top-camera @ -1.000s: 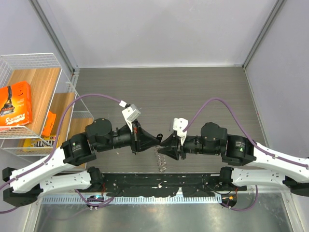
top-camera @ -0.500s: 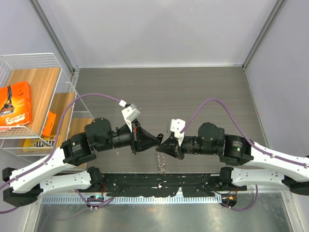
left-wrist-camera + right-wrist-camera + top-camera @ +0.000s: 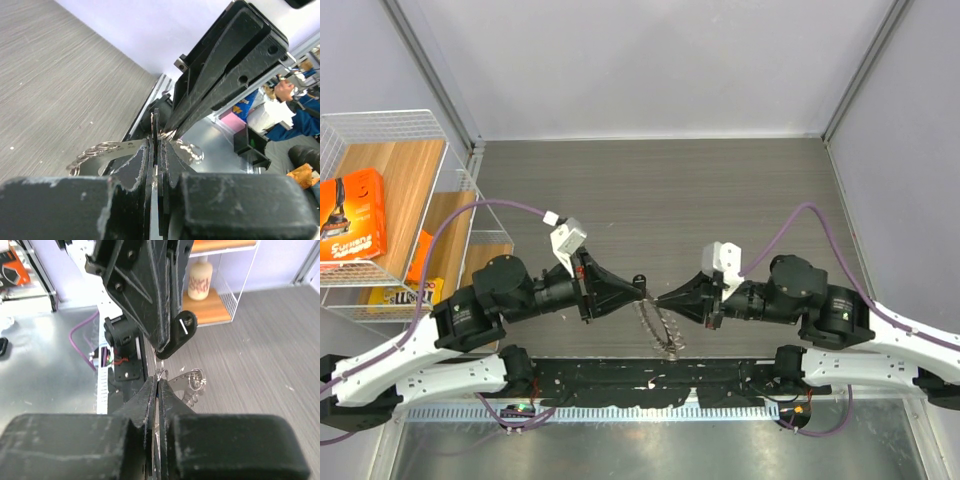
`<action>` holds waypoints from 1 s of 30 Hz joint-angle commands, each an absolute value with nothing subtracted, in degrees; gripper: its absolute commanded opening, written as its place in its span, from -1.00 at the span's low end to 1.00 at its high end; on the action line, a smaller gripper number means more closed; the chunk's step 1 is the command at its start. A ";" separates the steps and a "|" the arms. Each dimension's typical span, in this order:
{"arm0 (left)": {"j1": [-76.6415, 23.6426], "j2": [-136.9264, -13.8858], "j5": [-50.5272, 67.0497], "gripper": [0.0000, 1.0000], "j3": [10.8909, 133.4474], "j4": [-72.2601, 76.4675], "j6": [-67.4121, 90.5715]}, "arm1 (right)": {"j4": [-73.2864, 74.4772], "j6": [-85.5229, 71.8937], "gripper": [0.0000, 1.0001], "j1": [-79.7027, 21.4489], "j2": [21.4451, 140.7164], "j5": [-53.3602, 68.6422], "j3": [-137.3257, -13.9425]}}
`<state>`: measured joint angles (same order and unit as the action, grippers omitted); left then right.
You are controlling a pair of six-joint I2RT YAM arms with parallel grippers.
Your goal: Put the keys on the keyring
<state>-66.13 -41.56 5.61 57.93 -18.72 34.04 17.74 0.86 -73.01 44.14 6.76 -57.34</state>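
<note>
My left gripper [image 3: 642, 291] and right gripper [image 3: 664, 298] meet tip to tip above the table's near edge. The left is shut on a black-headed key, which pokes out of the left fingers, and the right is shut on the keyring. The clear coiled keyring hangs below the tips as a long loop. In the left wrist view the loop of the keyring sticks out left of my shut fingers [image 3: 142, 165], and the right gripper [image 3: 172, 134] comes down from above. In the right wrist view the keyring hangs right of the tips, with the left gripper [image 3: 165, 351] overhead.
A white wire basket [image 3: 460, 180] stands at the left edge with wooden shelves and an orange box [image 3: 352, 215]. The black rail with the arm bases [image 3: 650, 380] runs along the near edge, just under the keyring. Grey walls close the back and the right.
The right gripper has closed on the ring. Both arm bodies have drawn back from each other, left arm leftwards and right arm rightwards, while the tips stay together. The keyring now hangs further to the lower right.
</note>
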 commanded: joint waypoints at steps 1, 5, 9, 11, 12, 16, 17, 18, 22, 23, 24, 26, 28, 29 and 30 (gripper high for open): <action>-65.83 -37.27 0.70 -1.00 55.64 -11.78 35.16 | 16.00 0.09 -0.89 -73.21 39.91 6.42 -57.13; -65.83 -37.88 2.37 -1.00 54.14 -9.41 35.94 | 12.93 -1.93 -0.88 -73.21 39.90 8.78 -57.39; -65.92 -38.41 4.04 -1.00 52.56 -6.33 36.56 | 9.32 -4.04 -0.88 -73.21 40.43 10.63 -57.66; -66.01 -38.32 4.22 -1.00 52.03 -5.54 36.65 | 7.56 -5.27 -0.89 -73.21 40.34 10.37 -57.39; -65.92 -38.23 4.39 -1.00 51.77 -5.10 36.74 | 6.17 -5.45 -0.89 -73.21 39.91 10.37 -57.13; -66.00 -37.88 4.04 -1.00 51.24 -4.66 36.65 | 2.47 -7.29 -0.88 -73.30 38.50 9.32 -55.99; -65.92 -37.79 3.96 -1.00 51.15 -4.31 36.65 | 2.03 -7.90 -0.89 -73.21 38.15 8.97 -55.73; -65.92 -37.53 3.96 -1.00 50.98 -4.13 36.65 | 0.80 -8.35 -0.88 -73.21 37.88 8.27 -55.20; -65.92 -37.35 3.95 -1.00 50.71 -3.34 36.56 | -3.76 -9.67 -0.88 -73.21 36.74 6.07 -53.53; -65.92 -37.35 4.13 -1.00 50.54 -2.90 36.56 | -4.56 -9.84 -0.89 -73.30 36.74 5.72 -53.00; -66.00 -37.27 4.22 -1.00 50.45 -2.64 36.56 | -5.61 -10.10 -0.88 -73.30 36.65 5.02 -52.91; -65.83 -37.44 4.83 -1.00 50.45 -2.29 36.48 | -7.37 -10.28 -0.88 -73.30 36.74 3.87 -52.65; -65.92 -37.70 5.18 -1.00 50.62 -2.02 36.47 | -9.40 -10.81 -0.89 -73.21 36.65 2.82 -52.30; -66.00 -37.71 5.45 -1.00 50.62 -2.02 36.47 | -10.88 -11.07 -0.88 -73.30 36.82 2.46 -52.21; -65.83 -37.88 5.36 -1.00 50.63 -1.93 36.47 | -11.51 -11.68 -0.88 -73.30 36.74 1.85 -52.03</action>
<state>-66.37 -38.02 5.80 50.78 -3.90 37.30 1.13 -9.21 -73.01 38.48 4.69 -51.27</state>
